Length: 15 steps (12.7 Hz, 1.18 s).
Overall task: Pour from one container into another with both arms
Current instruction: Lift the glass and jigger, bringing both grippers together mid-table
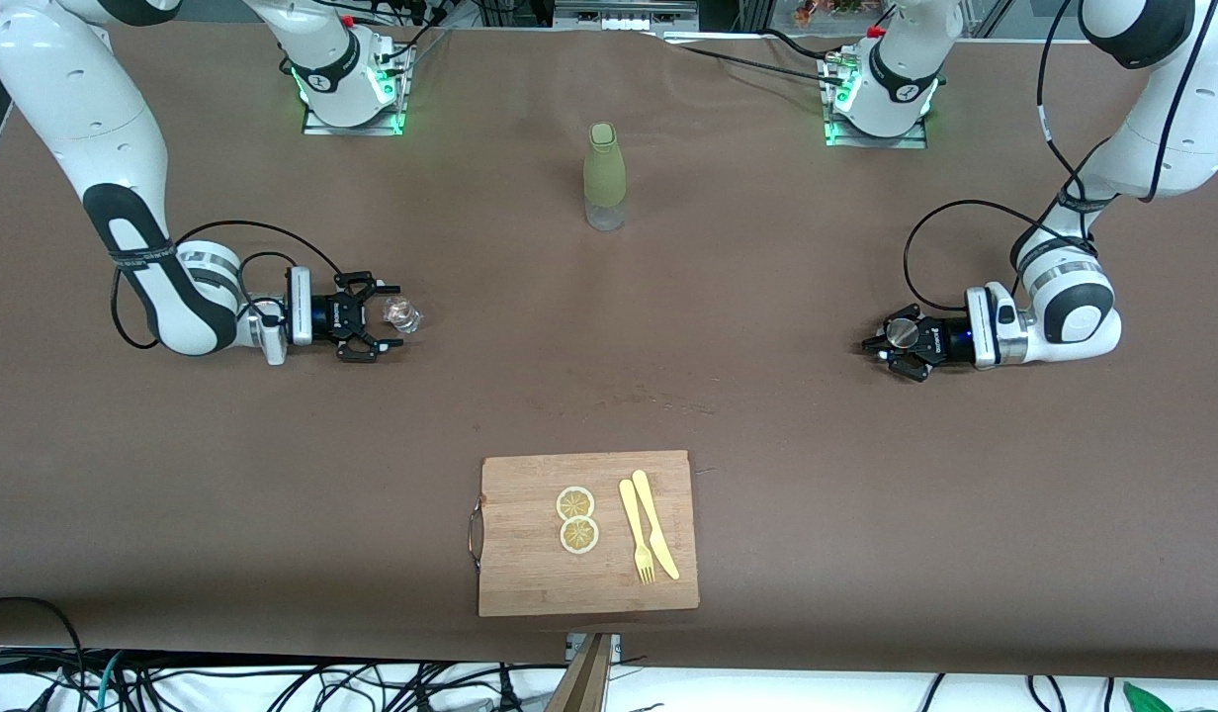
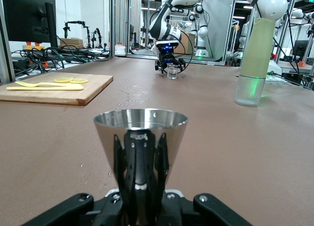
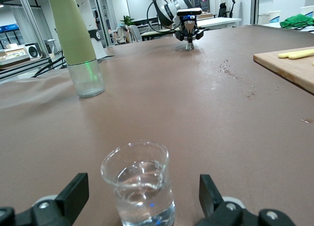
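The right gripper (image 1: 390, 329) sits low over the desk (image 1: 767, 326) toward the right arm's end, its fingers (image 3: 73, 189) spread wide and released. A small clear glass (image 1: 405, 314) with some water in it stands on the desk between those fingers; in the right wrist view the glass (image 3: 139, 184) has a gap to the finger on each side, so nothing touches it.

The left gripper (image 1: 881, 348) is low over the desk toward the left arm's end, clenched on a shiny metal cup (image 1: 903, 332). In the left wrist view the cup (image 2: 141, 137) flares upward to an open rim, and the black fingers (image 2: 140, 162) press against its narrow lower part.

A bottle (image 1: 604, 176) with a pale green sleeve and clear base stands upright on the desk between the two arms, closer to their bases than either gripper and well apart from both.

A wooden board (image 1: 530, 583) with a metal handle lies near the desk edge closest to the front camera. On it are two lemon slices (image 1: 576, 519) touching one another, and beside them a yellow fork (image 1: 637, 534) and a yellow knife (image 1: 656, 526) lying side by side.

A few small wet spots (image 3: 225, 66) mark the desk between the board and the bottle.
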### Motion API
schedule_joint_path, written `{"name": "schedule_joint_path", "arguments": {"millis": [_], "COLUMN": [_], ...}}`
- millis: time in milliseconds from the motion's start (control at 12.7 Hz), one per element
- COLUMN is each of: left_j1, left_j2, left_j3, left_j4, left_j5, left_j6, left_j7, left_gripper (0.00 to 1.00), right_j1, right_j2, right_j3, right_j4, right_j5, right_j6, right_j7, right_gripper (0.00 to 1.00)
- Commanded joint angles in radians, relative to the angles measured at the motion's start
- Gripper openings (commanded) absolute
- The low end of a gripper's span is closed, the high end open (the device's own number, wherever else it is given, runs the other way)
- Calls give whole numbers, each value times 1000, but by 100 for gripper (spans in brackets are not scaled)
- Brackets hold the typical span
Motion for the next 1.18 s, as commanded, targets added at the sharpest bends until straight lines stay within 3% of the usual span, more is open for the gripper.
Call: {"name": "schedule_joint_path", "arguments": {"millis": [0, 236, 630, 945, 1103], "left_j1": [-8, -25, -117, -190, -224], "left_j2": [6, 0, -3, 0, 0], "left_j3": [5, -15, -70, -139, -167], "left_j4": [13, 23, 28, 33, 40], "left_j5": [-38, -51, -221, -350, -414], "left_j6": [-27, -46, -31, 86, 146], "left_j7": [25, -31, -90, -134, -142], "left_gripper": [0, 0, 0, 0, 0], "right_j1": [6, 6, 12, 25, 49], "right_j2": [6, 6, 7, 6, 1], "right_j3": [0, -1, -1, -1, -1], "right_j4": [3, 6, 12, 30, 73], "right_j5": [21, 21, 19, 10, 6], "right_j6": [12, 15, 15, 13, 9], "right_j7": [-14, -14, -14, 38, 98], "right_gripper": [100, 96, 52, 18, 9]}}
